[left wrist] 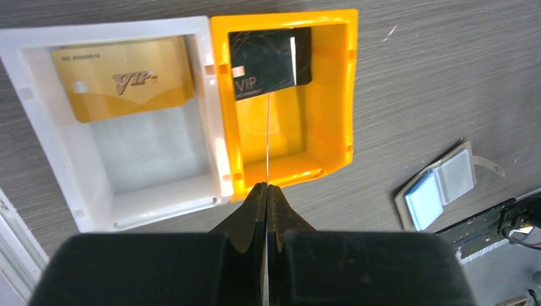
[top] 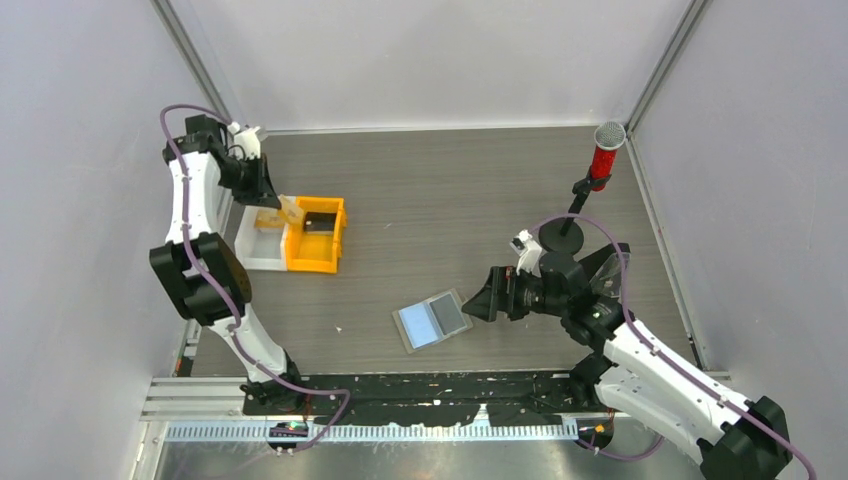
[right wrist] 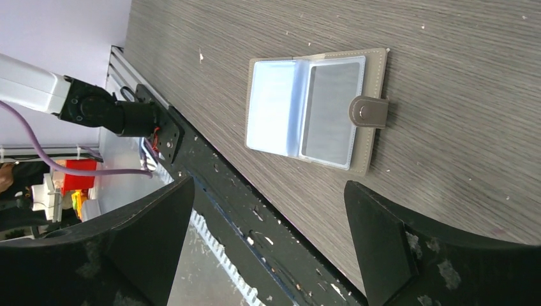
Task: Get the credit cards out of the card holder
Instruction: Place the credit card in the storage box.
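The left gripper [left wrist: 267, 189] pinched a thin card [left wrist: 268, 140] edge-on above the orange bin [left wrist: 332, 95]. The right gripper [right wrist: 269, 188] hung spread beside the open card holder [top: 434, 320]. Its blue plastic sleeves lay flat, so a shallow approach might shove the holder instead

Grey wood-grain tabletop [top: 450, 190], pale lilac walls [top: 430, 60], metal rail [top: 400, 431] near edge; light apparently diffuse.

Grey card holder [right wrist: 369, 112] shows light blue plastic sleeves [right wrist: 271, 105].
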You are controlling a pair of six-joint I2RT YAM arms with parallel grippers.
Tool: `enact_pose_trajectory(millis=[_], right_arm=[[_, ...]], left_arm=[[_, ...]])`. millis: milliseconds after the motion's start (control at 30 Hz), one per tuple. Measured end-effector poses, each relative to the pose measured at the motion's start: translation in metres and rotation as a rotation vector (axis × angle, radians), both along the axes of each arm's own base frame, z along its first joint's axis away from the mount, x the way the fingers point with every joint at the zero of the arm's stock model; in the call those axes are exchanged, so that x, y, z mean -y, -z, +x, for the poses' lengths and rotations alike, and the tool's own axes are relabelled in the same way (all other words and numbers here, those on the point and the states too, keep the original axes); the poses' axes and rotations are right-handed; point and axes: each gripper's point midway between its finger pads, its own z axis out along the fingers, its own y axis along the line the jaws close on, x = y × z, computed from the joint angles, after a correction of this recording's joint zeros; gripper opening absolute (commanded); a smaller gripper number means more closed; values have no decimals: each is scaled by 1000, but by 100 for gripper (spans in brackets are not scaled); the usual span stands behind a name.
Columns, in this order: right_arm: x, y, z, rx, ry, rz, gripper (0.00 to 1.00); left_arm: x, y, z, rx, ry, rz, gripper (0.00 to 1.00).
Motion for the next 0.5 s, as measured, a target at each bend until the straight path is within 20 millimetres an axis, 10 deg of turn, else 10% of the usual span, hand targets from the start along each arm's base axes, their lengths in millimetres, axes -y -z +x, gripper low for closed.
enact_pose_trajectory(millis=[500], right_arm=[[-4, 10, 12, -12, -22, -75, 95]], left_arm=[[-42, -9, 5, -45, -58, 57, 0]])
